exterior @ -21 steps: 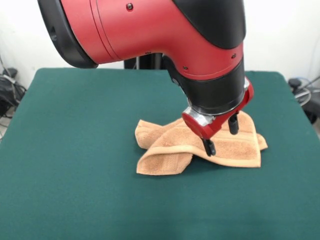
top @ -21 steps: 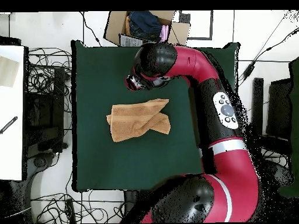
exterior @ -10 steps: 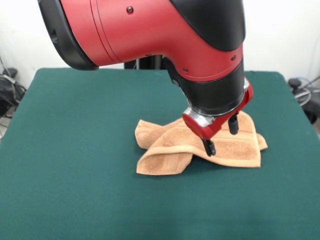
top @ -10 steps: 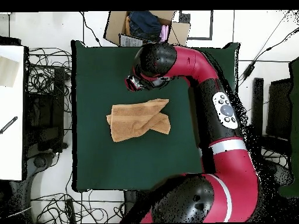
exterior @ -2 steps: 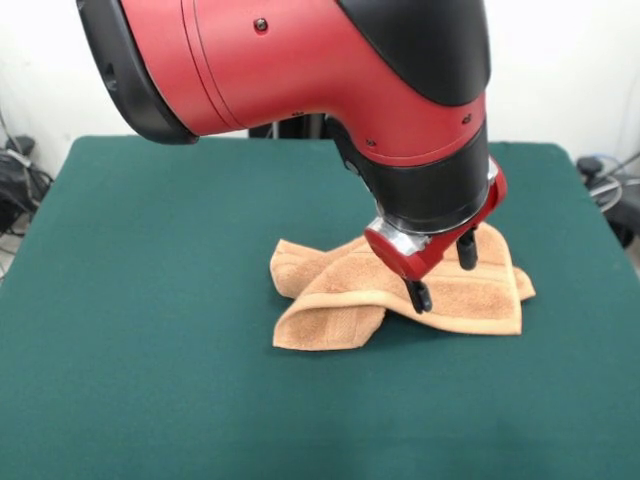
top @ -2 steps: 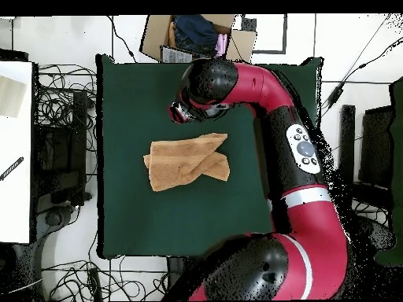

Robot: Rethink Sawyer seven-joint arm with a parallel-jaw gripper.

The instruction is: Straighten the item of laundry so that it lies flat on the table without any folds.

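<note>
The item of laundry [exterior @ -2 steps: 335,300], an orange-tan towel, lies crumpled near the middle of the green table [exterior @ -2 steps: 150,250], with one side folded over in a thick roll. From overhead the towel [top @ -2 steps: 185,161] shows a diagonal fold across its right half. My gripper [exterior @ -2 steps: 443,272] hangs well above the table, beside the cloth, open, with nothing between its two black fingers [exterior @ -2 steps: 419,295]. In the overhead view the gripper [top @ -2 steps: 180,112] is just past the towel's upper edge, over bare table [top @ -2 steps: 126,102].
A cardboard box [top @ -2 steps: 197,35] with clothes stands off the table's top edge in the overhead view. Cables and a white desk [top @ -2 steps: 16,149] lie off to the left. My red arm [top @ -2 steps: 303,149] runs along the table's right side.
</note>
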